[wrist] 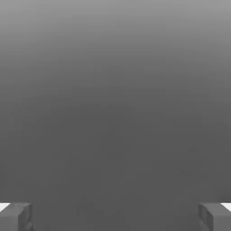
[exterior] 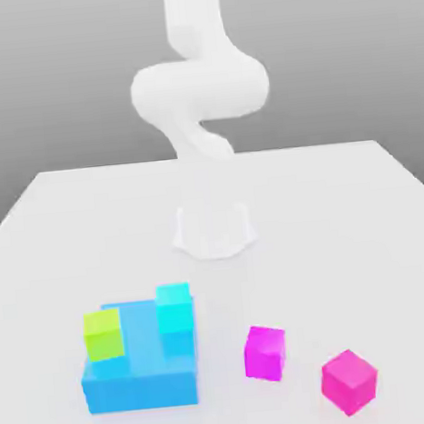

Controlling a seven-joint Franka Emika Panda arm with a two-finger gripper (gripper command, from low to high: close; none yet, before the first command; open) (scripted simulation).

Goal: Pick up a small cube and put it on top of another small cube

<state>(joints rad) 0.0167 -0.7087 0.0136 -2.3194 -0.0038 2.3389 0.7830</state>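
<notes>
The smooth, glossy-white robot arm with rounded segments (exterior: 199, 89) is showing bulbous joints and a narrower, tapering lower section. Its pale white flared base (exterior: 214, 234) is spreading toward the bottom, while the gripper's blocky dark-grey fingers (wrist: 214, 217) are displaying angular edges and small white patches.

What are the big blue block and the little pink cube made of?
The blue block looks like smooth plastic, maybe painted wood: its color is even, and no wood grain shows. The hot-pink cube could be matte plastic too, since its faces are plain, with no shiny spots. Looks alone can't say for sure.
</notes>
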